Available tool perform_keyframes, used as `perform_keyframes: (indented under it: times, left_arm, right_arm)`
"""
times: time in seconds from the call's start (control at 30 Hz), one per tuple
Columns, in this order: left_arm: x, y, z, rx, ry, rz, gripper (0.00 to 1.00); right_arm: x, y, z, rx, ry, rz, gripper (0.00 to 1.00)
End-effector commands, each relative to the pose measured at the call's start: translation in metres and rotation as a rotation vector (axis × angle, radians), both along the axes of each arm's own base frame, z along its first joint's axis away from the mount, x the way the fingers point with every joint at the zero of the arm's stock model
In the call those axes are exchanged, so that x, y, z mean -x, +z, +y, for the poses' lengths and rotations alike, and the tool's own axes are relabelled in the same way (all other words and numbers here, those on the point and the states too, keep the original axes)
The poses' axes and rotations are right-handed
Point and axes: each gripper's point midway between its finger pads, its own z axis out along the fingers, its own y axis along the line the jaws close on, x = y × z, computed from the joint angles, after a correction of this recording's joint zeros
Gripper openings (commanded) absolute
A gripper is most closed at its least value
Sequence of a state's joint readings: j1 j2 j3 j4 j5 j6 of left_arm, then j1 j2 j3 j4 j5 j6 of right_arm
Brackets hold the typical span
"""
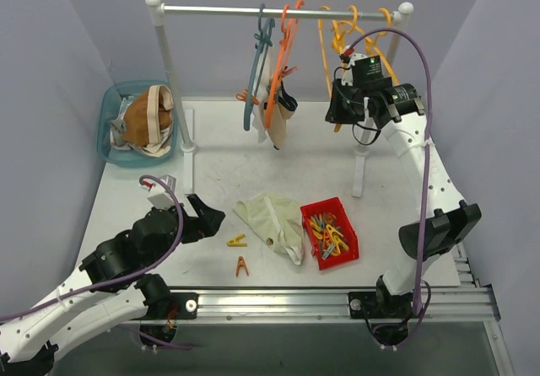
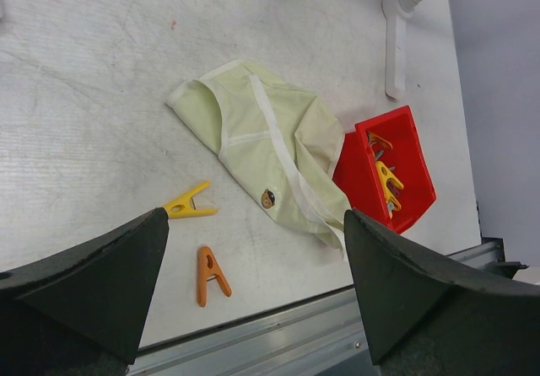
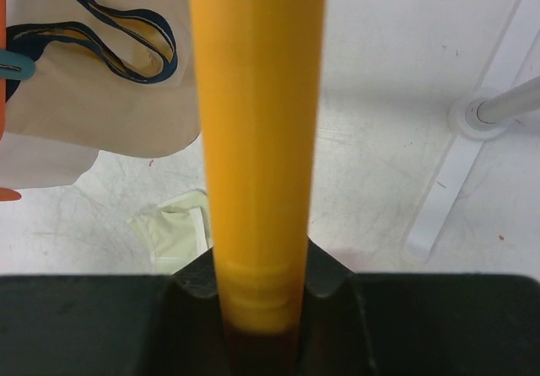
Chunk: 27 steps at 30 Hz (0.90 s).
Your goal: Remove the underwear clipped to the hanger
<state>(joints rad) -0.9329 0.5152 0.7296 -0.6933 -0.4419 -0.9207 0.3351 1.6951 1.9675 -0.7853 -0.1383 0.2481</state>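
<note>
Yellow plastic, and a firm pinch on it: right gripper [image 1: 339,110] up beside the rail [image 1: 278,9], jaws closed tight around the bar of a yellow hanger [image 3: 257,140], nothing else in the grip. More yellow and orange hangers crowded along the same stretch of rail.

Just to the left of that, hanging underwear [image 1: 274,110], cream with dark trim, clipped up among a blue-grey hanger [image 1: 256,72] and an orange hanger [image 1: 285,56]. Hard to tell which of the two carries it. Same cream fabric filling the upper left of the right wrist view.

Down low now, near left of the table [image 1: 219,165]: left gripper [image 1: 209,216] spread wide, holding nothing at all. Framed between its black fingers [image 2: 93,283], a pale green brief [image 2: 270,148] lying loose and rumpled on the tabletop, its right edge up against the red bin [image 2: 405,131]. Yellow and orange pins heaped inside that bin.

Two strays on the table on the near side of the brief: yellow clothespin [image 2: 190,203], then orange clothespin [image 2: 209,276] closer to the table edge, neither touching the other nor the fabric.

Far left corner: teal basket [image 1: 108,131], brown and cream underwear [image 1: 148,119] piled inside.
</note>
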Motion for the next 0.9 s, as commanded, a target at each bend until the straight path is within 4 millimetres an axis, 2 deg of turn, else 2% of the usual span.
perform_keyframes:
  times: [0.0, 0.03, 0.07, 0.13, 0.17, 0.2, 0.23, 0.27, 0.33, 0.37, 0.4, 0.43, 0.47, 0.53, 0.57, 0.6, 0.63, 0.67, 0.7, 0.73, 0.8, 0.83, 0.87]
  left_arm:
    - [-0.001, 0.010, 0.002, 0.018, 0.007, -0.020, 0.94]
    - [-0.001, 0.011, 0.003, 0.021, 0.008, -0.021, 0.94]
    - [0.000, 0.011, 0.003, 0.020, 0.007, -0.022, 0.94]
    - [-0.001, 0.012, 0.003, 0.021, 0.006, -0.024, 0.94]
    - [-0.001, 0.014, 0.002, 0.026, 0.007, -0.027, 0.94]
    - [-0.001, 0.014, 0.002, 0.025, 0.005, -0.029, 0.94]
    - [-0.001, 0.014, 0.001, 0.025, 0.002, -0.029, 0.94]
    - [-0.002, 0.015, 0.001, 0.027, 0.001, -0.033, 0.94]
    - [-0.003, 0.014, -0.002, 0.029, -0.007, -0.032, 0.94]
    - [-0.003, 0.013, -0.004, 0.030, -0.011, -0.031, 0.94]
    - [-0.003, 0.011, -0.006, 0.023, -0.018, -0.025, 0.94]
    - [-0.004, 0.011, -0.008, 0.027, -0.025, -0.028, 0.94]
    - [-0.004, 0.008, -0.010, 0.024, -0.029, -0.020, 0.94]
    - [-0.005, 0.004, -0.013, 0.016, -0.032, -0.007, 0.94]
    - [-0.006, 0.004, -0.015, 0.018, -0.035, -0.009, 0.94]
    - [-0.007, 0.003, -0.016, 0.016, -0.034, -0.007, 0.94]
    - [-0.008, 0.004, -0.017, 0.018, -0.035, -0.010, 0.94]
    - [-0.009, 0.004, -0.017, 0.017, -0.034, -0.011, 0.94]
    - [-0.010, 0.004, -0.017, 0.014, -0.029, -0.013, 0.94]
    - [-0.011, 0.005, -0.018, 0.017, -0.027, -0.018, 0.94]
    - [-0.013, 0.003, -0.019, 0.012, -0.027, -0.020, 0.94]
    - [-0.016, 0.005, -0.023, 0.017, -0.032, -0.033, 0.94]
    - [-0.017, 0.004, -0.027, 0.019, -0.049, -0.039, 0.94]
  right_arm:
    - [0.008, 0.010, 0.000, -0.016, 0.020, -0.015, 0.00]
    - [0.012, 0.008, -0.001, -0.012, 0.018, -0.011, 0.02]
    - [0.020, 0.015, -0.001, -0.016, 0.021, -0.029, 0.15]
    - [0.039, 0.013, -0.004, -0.009, 0.021, -0.037, 0.34]
    - [0.045, 0.015, -0.002, -0.004, 0.028, -0.056, 0.51]
    - [0.052, 0.015, -0.002, -0.004, 0.028, -0.063, 0.59]
    - [0.069, 0.007, -0.005, -0.001, 0.029, -0.053, 0.65]
    - [0.078, 0.008, 0.002, -0.004, 0.049, -0.070, 0.76]
    - [0.104, -0.008, 0.004, 0.001, 0.071, -0.056, 0.88]
    - [0.114, -0.017, 0.007, 0.004, 0.081, -0.043, 0.90]
    - [0.128, -0.024, 0.017, 0.007, 0.122, -0.037, 0.92]
    - [0.141, -0.024, 0.017, -0.004, 0.136, -0.051, 0.93]
    - [0.152, -0.052, 0.018, 0.012, 0.133, 0.005, 0.95]
    - [0.180, -0.067, 0.028, 0.012, 0.191, 0.015, 0.96]
    - [0.186, -0.074, 0.030, 0.010, 0.183, 0.016, 0.96]
    - [0.197, -0.097, 0.030, 0.036, 0.194, 0.051, 0.96]
    - [0.208, -0.100, 0.041, 0.025, 0.243, 0.035, 0.96]
    - [0.215, -0.107, 0.045, 0.028, 0.260, 0.043, 0.96]
    - [0.223, -0.124, 0.047, 0.043, 0.270, 0.070, 0.96]
    - [0.233, -0.132, 0.056, 0.053, 0.316, 0.074, 0.96]
    - [0.236, -0.141, 0.066, 0.043, 0.331, 0.070, 0.96]
    - [0.238, -0.150, 0.066, 0.062, 0.329, 0.082, 0.96]
    - [0.239, -0.151, 0.068, 0.066, 0.325, 0.060, 0.96]
